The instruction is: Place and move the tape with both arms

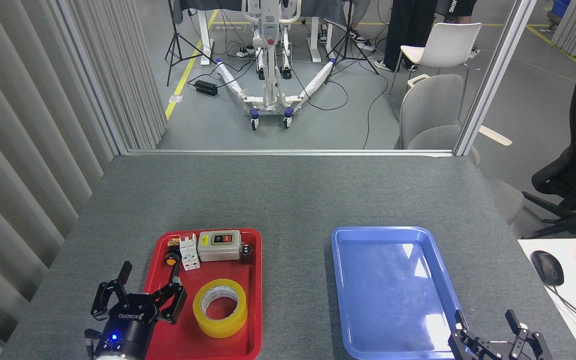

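Yellow tape (220,308) lying flat, white core up, in the near half of the red tray (253,320); faint print on the core, too small to read. Behind the tape in the same tray: grey switch box (219,245) with a green and a red button and a yellow label, wording illegible; white breaker (189,254) just left of the box; small orange-and-black part (171,259) left of that; dark cylinder (246,253) at the box's right end.

Left gripper (147,287) at the red tray's left edge, just left of the tape, fingers spread wide, holding nothing, not touching the roll. White lettering on its black body, seen upside down, reading roughly "ROBOTIQ"; blue light lit below it.

Blue tray (348,300) right of the red tray, well apart, on the grey desk (288,195). Right gripper (488,325) at the blue tray's near right corner, fingers parted, nothing between them.

Black mouse (547,268) on a white surface far right of the red tray.
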Action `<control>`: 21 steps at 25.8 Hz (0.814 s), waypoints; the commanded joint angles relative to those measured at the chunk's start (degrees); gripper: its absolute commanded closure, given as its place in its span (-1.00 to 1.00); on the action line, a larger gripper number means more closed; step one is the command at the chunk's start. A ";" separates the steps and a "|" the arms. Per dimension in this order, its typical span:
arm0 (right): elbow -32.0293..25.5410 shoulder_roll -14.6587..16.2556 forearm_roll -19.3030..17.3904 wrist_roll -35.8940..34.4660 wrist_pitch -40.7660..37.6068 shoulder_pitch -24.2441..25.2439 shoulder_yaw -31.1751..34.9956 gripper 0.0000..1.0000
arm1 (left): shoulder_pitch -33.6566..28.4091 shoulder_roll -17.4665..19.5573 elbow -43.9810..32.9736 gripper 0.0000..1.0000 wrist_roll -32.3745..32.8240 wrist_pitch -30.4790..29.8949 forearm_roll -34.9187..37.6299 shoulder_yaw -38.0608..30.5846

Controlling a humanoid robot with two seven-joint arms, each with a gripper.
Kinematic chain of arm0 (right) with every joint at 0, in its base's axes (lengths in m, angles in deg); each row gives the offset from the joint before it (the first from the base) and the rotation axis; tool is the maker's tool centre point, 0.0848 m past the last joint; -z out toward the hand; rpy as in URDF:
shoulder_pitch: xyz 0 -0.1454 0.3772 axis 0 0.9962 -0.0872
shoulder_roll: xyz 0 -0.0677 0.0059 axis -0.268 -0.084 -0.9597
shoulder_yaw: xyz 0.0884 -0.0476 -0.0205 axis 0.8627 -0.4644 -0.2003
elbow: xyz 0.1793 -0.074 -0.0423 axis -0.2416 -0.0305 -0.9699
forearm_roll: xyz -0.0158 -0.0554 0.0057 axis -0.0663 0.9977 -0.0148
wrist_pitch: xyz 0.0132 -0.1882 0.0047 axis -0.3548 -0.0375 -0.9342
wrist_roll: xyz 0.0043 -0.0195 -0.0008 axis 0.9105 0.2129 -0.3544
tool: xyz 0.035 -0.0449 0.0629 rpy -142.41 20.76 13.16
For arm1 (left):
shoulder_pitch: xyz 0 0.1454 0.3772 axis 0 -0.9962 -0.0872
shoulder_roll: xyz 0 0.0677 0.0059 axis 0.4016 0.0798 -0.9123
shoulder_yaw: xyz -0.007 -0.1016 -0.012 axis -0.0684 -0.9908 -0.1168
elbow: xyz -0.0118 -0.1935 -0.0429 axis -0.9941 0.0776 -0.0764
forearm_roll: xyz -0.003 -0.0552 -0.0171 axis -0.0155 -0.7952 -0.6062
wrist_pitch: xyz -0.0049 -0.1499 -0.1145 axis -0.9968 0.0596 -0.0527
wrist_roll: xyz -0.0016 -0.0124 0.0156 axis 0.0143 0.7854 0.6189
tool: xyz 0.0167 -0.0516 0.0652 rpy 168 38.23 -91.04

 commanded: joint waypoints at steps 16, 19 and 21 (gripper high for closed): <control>-1.13 -0.51 0.00 -3.49 -0.21 0.42 2.77 -1.00 | 0.94 -0.95 -0.19 -0.99 -0.10 -0.77 -0.02 -0.10; -1.31 -0.33 -0.09 -4.46 -0.39 0.42 3.30 -1.00 | 1.82 -0.60 -0.72 -0.99 -0.10 -0.85 -0.10 -0.01; -1.31 -0.42 -0.09 -4.90 -0.30 0.42 3.30 -1.00 | 2.52 -0.51 -1.68 -0.99 -0.10 -1.56 -0.19 0.25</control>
